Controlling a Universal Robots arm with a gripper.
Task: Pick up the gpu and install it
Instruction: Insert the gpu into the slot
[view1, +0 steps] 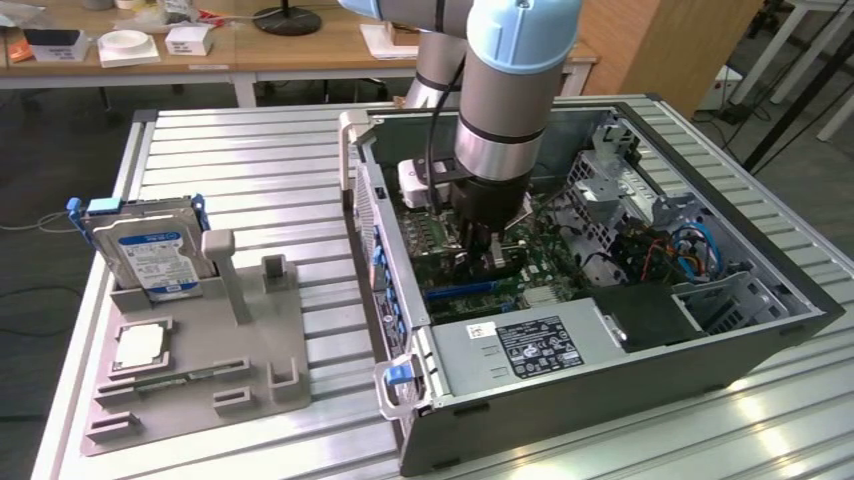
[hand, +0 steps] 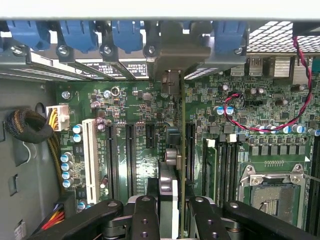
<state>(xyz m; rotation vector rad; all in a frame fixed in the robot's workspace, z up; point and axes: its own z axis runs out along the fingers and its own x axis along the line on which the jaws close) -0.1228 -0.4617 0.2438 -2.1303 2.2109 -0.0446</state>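
Aluminium slats are forming the table (view1: 240, 180), and an open computer case (view1: 641, 400) is lying on its side on it, toward the exterior view's right. The arm (view1: 514, 90) is reaching straight down into the case, with the gripper (view1: 483, 252) hanging low over the green motherboard (view1: 541, 270).

In the wrist view the gripper (hand: 172, 217) is clenching its black fingers (hand: 145, 215) on the gpu (hand: 170, 185), one finger against each flat side. The gpu is standing on edge over the motherboard (hand: 135, 100), running parallel to the long black slots (hand: 111, 155) and sitting between two of them. Its metal end bracket (hand: 170, 55) is meeting the case's rear wall among the blue clips (hand: 125, 35). Whether its lower edge is sitting fully in a slot, I cannot tell. A red and black twisted wire (hand: 280, 125) is looping across the board near the processor socket (hand: 272, 192).

At the exterior view's left, well apart from the case, a grey holder (view1: 200, 370) is resting on the table. It is carrying an upright hard drive (view1: 150, 255) with a blue-and-white label, a square chip (view1: 142, 347) lying flat, and a narrow memory stick (view1: 174, 381) just beside the chip.
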